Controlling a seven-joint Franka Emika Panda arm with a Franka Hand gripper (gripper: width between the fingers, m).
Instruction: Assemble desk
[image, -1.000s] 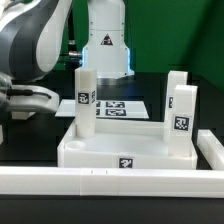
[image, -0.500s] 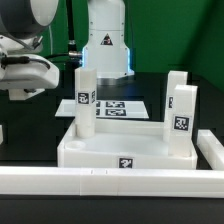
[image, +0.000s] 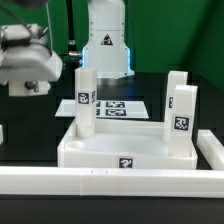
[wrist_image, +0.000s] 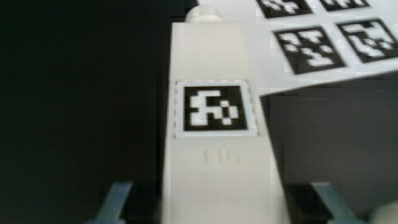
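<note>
Standing upright in the white desk top (image: 120, 150): three tagged legs, one (image: 84, 98) at ten o'clock, two (image: 180, 122) at three o'clock. Claw (wrist_image: 217, 198) spread around another tagged leg (wrist_image: 217, 110), fingers (wrist_image: 118, 203) flanking it, contact unclear. Marker board (image: 122, 108) behind, flat.

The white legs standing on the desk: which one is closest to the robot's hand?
The lone leg at the exterior view's left. The hand hangs beside it, while the other two legs stand together at the exterior view's right.
</note>
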